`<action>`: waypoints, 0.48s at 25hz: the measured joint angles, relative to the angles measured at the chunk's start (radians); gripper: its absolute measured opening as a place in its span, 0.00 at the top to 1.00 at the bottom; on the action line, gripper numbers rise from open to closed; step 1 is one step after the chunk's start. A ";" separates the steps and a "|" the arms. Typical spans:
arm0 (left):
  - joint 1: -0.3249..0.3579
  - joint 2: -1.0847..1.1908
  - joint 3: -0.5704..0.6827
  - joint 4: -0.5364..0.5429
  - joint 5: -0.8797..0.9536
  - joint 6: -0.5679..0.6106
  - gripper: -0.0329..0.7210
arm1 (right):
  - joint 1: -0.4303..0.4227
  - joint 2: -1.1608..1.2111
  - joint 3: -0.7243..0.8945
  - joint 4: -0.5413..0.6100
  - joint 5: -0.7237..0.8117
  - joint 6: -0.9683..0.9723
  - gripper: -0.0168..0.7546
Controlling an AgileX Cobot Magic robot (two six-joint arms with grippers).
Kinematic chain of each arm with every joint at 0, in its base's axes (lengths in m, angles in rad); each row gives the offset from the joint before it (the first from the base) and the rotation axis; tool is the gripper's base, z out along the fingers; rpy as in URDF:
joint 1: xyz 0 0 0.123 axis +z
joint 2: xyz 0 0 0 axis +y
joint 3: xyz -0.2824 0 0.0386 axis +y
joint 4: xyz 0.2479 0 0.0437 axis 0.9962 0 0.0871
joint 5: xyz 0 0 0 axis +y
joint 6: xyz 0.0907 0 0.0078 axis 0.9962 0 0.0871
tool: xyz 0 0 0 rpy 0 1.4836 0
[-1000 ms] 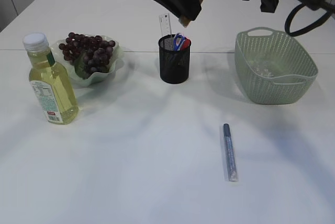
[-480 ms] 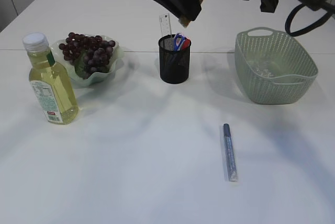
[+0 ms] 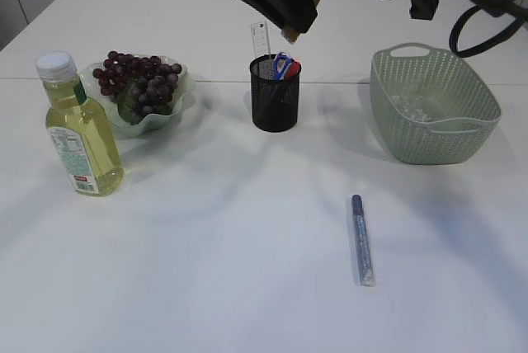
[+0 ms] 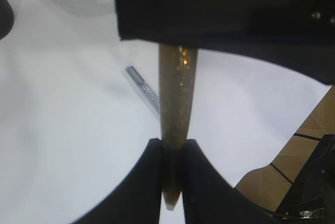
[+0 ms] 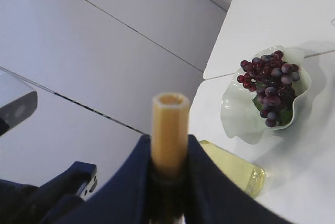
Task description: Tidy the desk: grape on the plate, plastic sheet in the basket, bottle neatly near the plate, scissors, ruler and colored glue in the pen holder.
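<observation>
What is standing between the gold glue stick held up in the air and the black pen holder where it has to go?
Nothing visible blocks the way. The gold glue stick hangs above the pen holder, gripped by both the left hand and the right hand. The holder already contains the ruler and scissors, but room remains.

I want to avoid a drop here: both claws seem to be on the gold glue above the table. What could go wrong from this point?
1. The left claw pinches the gold glue only near one end, and the right claw grips the other end; if one pulls or lets go badly, it could slip and fall.
2. The holder already has the ruler and scissors, so the glue might catch on them going in.
</observation>
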 joint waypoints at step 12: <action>0.000 0.000 0.000 0.000 0.001 0.002 0.81 | 0.000 0.000 0.000 0.000 0.000 0.000 0.80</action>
